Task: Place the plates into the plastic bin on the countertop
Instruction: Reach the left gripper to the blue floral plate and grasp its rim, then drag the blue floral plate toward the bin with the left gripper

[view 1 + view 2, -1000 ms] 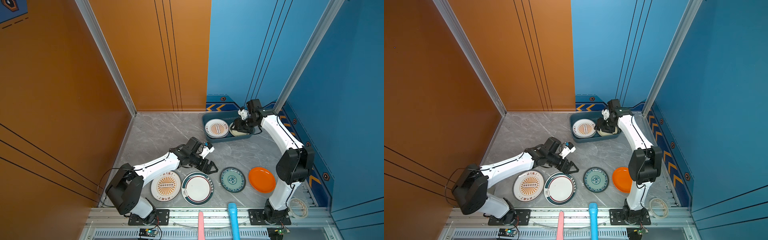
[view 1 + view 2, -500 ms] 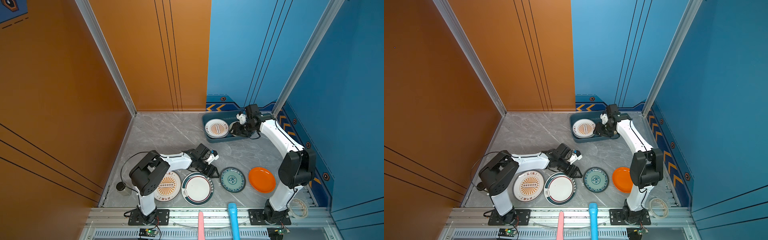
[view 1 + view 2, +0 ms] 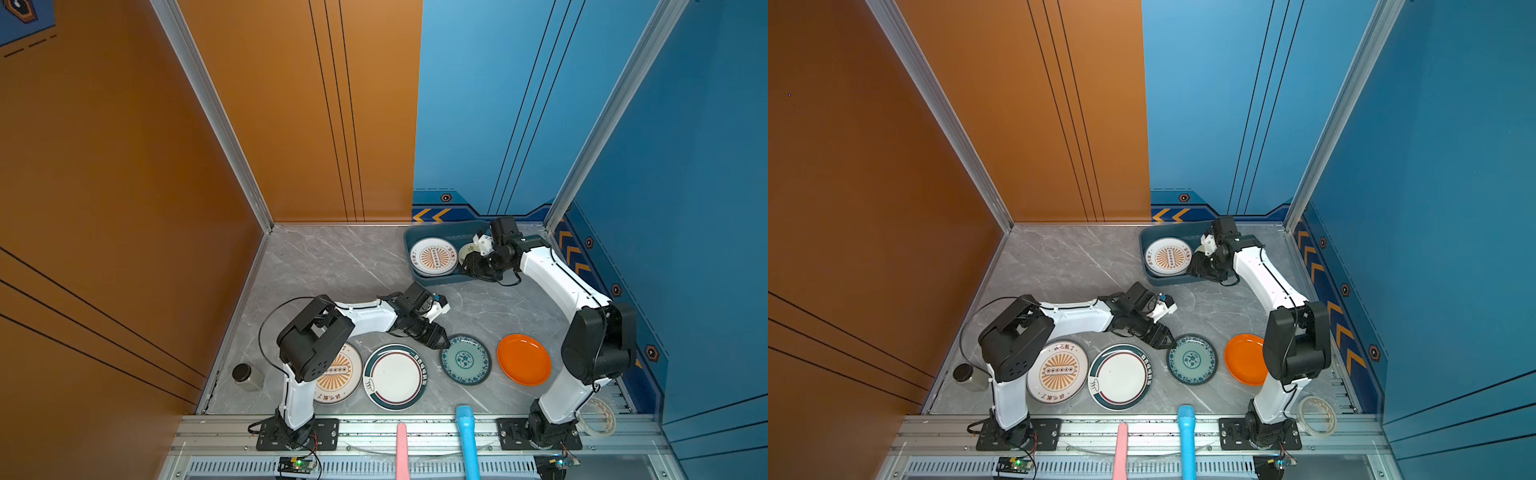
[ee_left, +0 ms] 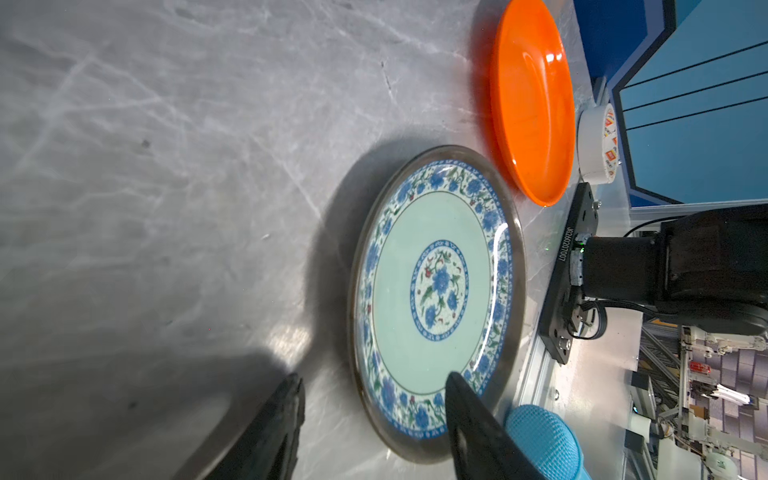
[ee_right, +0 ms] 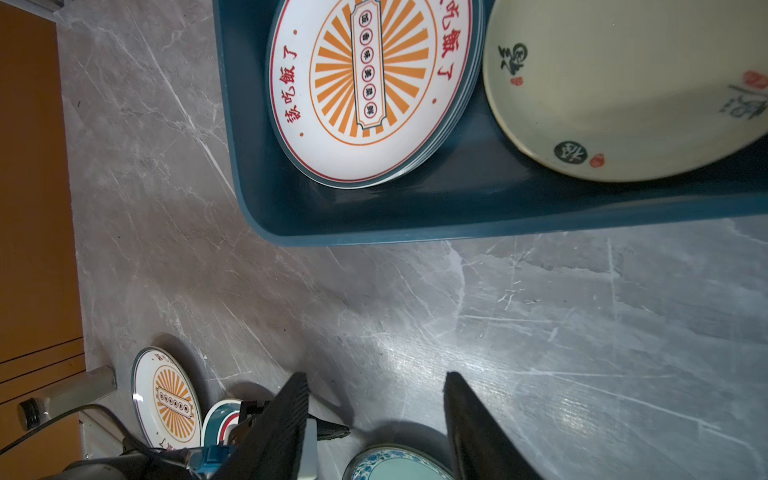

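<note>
**Top views:** The left claw (image 3: 438,341) reaches low over the countertop (image 3: 332,266), its tips at the rim of the blue plate (image 3: 467,361). The orange plate (image 3: 523,359) lies beyond that, and the rimmed plate (image 3: 395,376) is just beside the claw. The right claw (image 3: 1200,266) hangs at the near wall of the bin (image 3: 1144,249), with a sunburst-topped stack (image 3: 1169,257) just beside it inside.

**Left wrist:** The left claw (image 4: 374,376) is released, jaws astride the rim of the blue plate (image 4: 436,282). One finger is over bare countertop (image 4: 166,166), the other over the plate's border. The orange plate (image 4: 532,99) sits past it, apart.

**Right wrist:** The right claw (image 5: 376,374) is released and empty above the countertop (image 5: 540,332). Ahead of it, the bin (image 5: 374,224) holds the stack (image 5: 365,79) and a cream plate (image 5: 623,104) side by side.
</note>
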You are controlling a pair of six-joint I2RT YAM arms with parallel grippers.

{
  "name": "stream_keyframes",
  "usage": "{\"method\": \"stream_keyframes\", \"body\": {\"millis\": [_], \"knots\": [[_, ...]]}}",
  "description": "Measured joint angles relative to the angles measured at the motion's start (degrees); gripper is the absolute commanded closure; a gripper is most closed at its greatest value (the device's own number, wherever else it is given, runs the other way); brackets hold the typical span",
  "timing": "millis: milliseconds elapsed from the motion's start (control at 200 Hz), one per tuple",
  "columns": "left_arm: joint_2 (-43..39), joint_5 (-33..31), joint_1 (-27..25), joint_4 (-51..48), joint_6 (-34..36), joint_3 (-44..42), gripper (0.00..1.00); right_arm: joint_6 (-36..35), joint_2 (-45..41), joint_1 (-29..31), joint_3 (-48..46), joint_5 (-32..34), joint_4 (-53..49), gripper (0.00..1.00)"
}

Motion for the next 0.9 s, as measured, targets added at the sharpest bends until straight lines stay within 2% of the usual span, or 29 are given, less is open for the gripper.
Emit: {"method": "stream_keyframes", "body": {"millis": [270,601,751,836,901], "knots": [[3.0,-1.5,-1.2,-1.2,-1.1,3.6,0.57,0.0,-1.6,-0.1,-1.9,0.0,1.2,0.45],[5.0,-1.9,-1.5,-2.6,-1.1,5.4,0.83,0.2,-3.1,-0.1,-4.6,0.0,2.4,0.46],[5.1,-1.9,-1.5,-3.2,-0.4,5.4,0.91,0.3,-4.3,-0.1,-5.5,0.0,2.5,0.45],[5.1,-1.2,-1.2,-3.3,-0.6,5.5,0.99,0.4,-5.5,-0.1,-6.2,0.0,2.5,0.45],[5.1,-0.6,-0.8,-3.9,-0.5,5.7,1.0,0.4,-6.5,-0.2,-6.8,0.0,2.5,0.45]]}}
